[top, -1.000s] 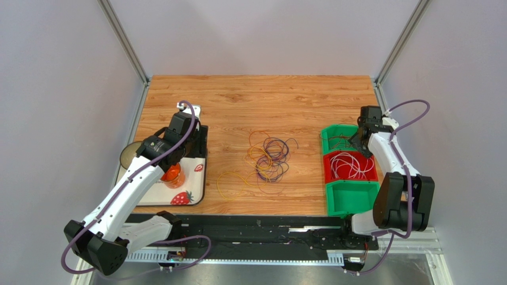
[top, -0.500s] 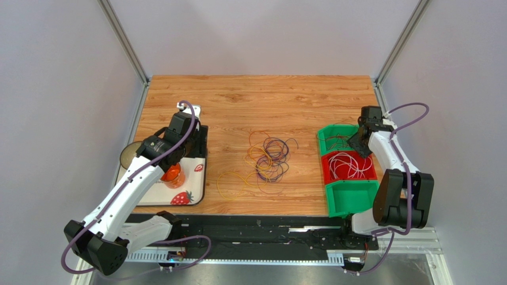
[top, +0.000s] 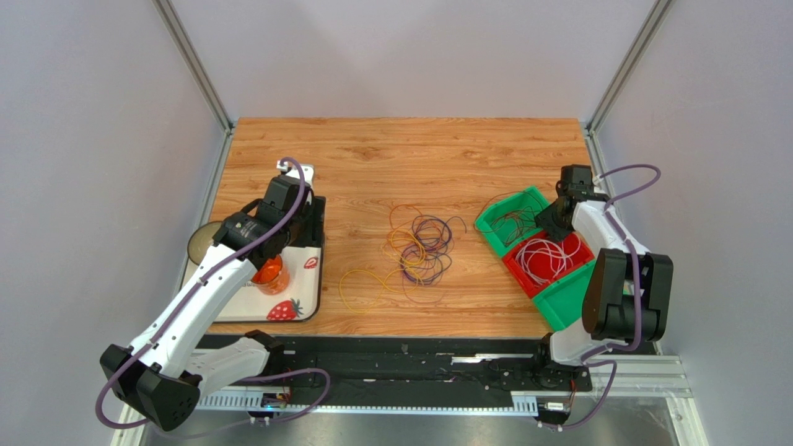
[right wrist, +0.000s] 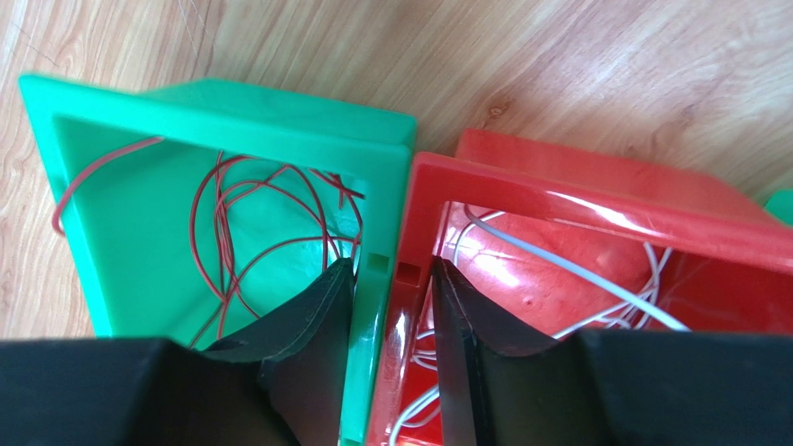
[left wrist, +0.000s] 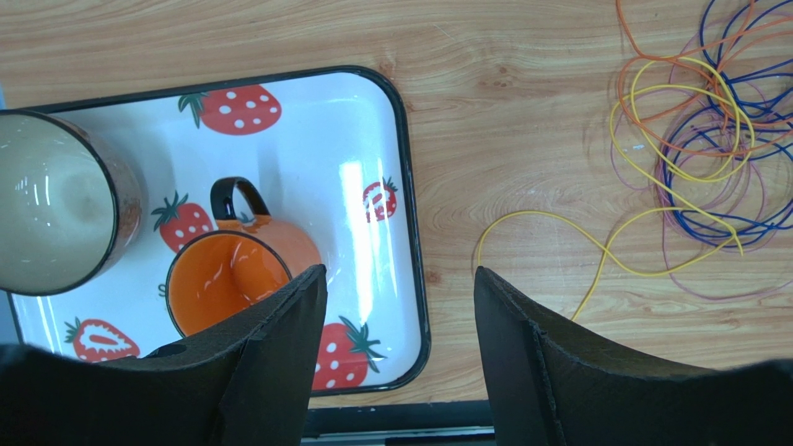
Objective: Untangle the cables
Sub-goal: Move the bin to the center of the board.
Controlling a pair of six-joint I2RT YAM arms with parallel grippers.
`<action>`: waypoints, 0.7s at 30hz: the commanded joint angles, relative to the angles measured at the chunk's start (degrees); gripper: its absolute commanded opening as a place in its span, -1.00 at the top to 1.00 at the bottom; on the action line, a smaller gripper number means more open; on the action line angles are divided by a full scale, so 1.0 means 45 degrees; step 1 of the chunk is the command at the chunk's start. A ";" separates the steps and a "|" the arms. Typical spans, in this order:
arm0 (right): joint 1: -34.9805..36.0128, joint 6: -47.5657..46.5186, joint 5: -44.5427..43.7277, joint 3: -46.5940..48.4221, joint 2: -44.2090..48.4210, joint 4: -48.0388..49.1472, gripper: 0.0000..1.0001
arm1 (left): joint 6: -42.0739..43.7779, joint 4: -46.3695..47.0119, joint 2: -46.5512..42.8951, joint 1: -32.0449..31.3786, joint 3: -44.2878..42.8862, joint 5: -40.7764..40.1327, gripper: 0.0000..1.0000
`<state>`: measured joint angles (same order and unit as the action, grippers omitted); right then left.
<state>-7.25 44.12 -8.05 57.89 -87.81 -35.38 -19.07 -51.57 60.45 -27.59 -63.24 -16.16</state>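
Right wrist view: I'm pinching the bin walls (right wrist: 377, 223) in my right gripper (right wrist: 388, 267); left gripper (left wrist: 398, 271) is gaping, empty. The cables (top: 421, 249) are looking light, floppy; outer loops suit.

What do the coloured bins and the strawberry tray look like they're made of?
Bins: glossy moulded plastic, going by the uniform green and red colour and the sharp highlights. Strawberry tray: probably enamelled metal or melamine; shiny white surface, printed strawberries, dark raised rim.
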 commanded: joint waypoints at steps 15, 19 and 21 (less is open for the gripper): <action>-0.0167 0.5426 0.1300 0.2662 -0.2107 -0.1121 1.00 | 0.0253 0.0230 -0.0151 0.0058 -0.0008 -0.0021 -0.36; -0.0187 0.7711 0.2605 0.2976 -0.2459 -0.1475 1.00 | 0.0253 0.0211 -0.0170 0.0058 -0.0008 -0.0041 -0.35; -0.0109 0.9137 0.2980 0.2472 -0.2284 -0.0699 1.00 | 0.0253 0.0210 -0.0171 0.0058 -0.0028 -0.0061 -0.36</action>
<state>-7.88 68.47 -3.01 69.28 -98.10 -41.08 -19.07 -51.57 60.45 -27.59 -63.24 -16.19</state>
